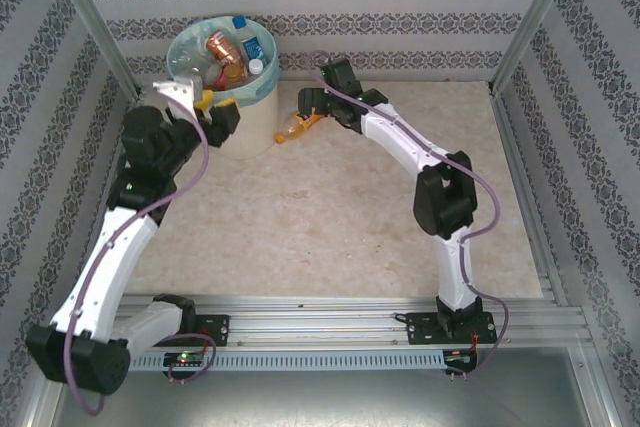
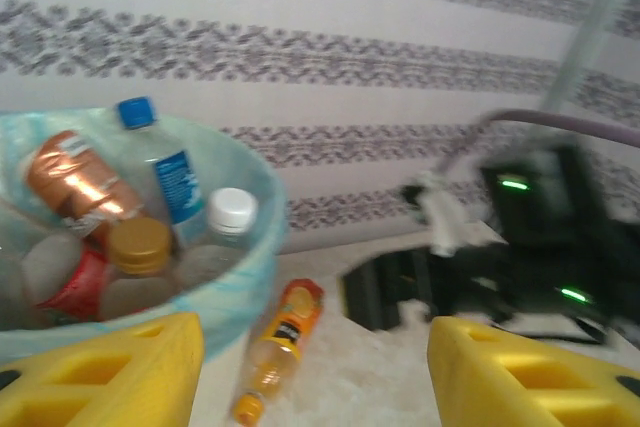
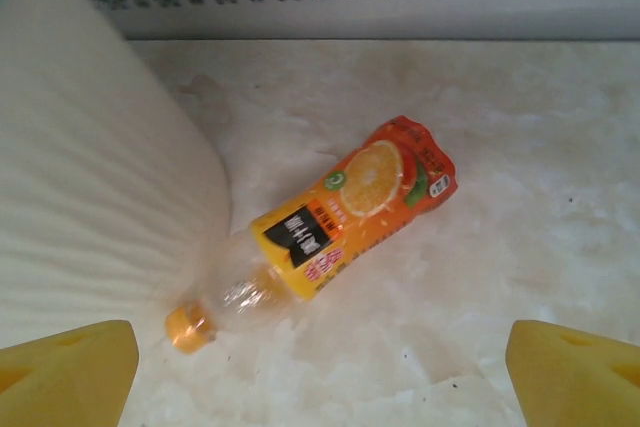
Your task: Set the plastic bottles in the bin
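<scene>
Yellow fingertips [image 3: 68, 375] of the right gripper [image 3: 320, 379] stand spread wide at the bottom corners of the right wrist view, with nothing between them. Just beyond them an orange bottle [image 3: 340, 217] lies on its side on the pale marbled table [image 3: 520, 167], its orange cap towards the gripper and its base pointing away to the right. The ribbed cream wall of the bin [image 3: 90, 197] rises close on the bottle's left; whether the two touch I cannot tell.

On the other arm, the left gripper [image 2: 315, 379] also has its jaws apart and empty. It hangs by the near rim of the bin, whose teal liner [image 2: 250, 247] holds several plastic bottles: a blue-capped one [image 2: 160, 167], a coppery brown one [image 2: 75, 182], a white-capped one [image 2: 225, 222] and a gold-capped one [image 2: 140, 247].

From above, the bin stands at the table's far left corner, the orange bottle just to its right.
</scene>
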You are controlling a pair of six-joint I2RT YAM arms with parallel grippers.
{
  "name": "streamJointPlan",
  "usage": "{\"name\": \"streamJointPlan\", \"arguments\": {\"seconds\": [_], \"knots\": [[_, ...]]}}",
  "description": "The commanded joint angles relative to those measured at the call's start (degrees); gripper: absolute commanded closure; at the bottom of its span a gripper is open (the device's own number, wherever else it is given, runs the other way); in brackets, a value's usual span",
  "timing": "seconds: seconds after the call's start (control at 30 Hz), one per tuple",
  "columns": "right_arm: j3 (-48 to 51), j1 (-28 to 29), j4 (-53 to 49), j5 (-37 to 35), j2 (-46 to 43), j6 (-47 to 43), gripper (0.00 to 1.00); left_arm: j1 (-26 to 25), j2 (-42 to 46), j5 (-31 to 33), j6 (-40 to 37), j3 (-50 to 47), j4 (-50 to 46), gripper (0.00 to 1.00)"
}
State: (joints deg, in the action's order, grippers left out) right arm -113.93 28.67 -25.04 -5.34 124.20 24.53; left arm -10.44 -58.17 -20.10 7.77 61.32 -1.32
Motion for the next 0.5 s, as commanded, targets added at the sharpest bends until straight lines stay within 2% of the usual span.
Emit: {"name": "streamJointPlan", "arguments": {"seconds": [0.0, 0.07, 0.17, 0.33, 0.47], "knots": [[-6.33, -0.47, -2.21, -2.85, 4.86, 7.89, 0.05, -4.39, 3.13, -4.30, -8.71, -3.11, -5.09, 0.37], [-9.95, -0.62, -2.66, -2.55, 8.50, 9.99, 0.06, -7.47, 4.64, -5.21, -13.17, -4.82, -8.89, 0.35], [-16.76, -0.74, -4.38, -2.29, 13.29, 12.56, 0.08, -10.06, 6.00, -6.02, -16.90, -7.92, -10.59, 0.25], [-26.21, -1.26, -9.15, -3.76, 20.51, 15.77, 0.10, -10.82, 4.48, -9.04, -19.35, -9.91, -10.84, 0.15], [-27.44, -1.79, -8.97, -3.88, 23.34, 18.11, 0.10, -10.78, 1.52, -8.94, -19.81, -11.67, -9.55, 0.09]]}}
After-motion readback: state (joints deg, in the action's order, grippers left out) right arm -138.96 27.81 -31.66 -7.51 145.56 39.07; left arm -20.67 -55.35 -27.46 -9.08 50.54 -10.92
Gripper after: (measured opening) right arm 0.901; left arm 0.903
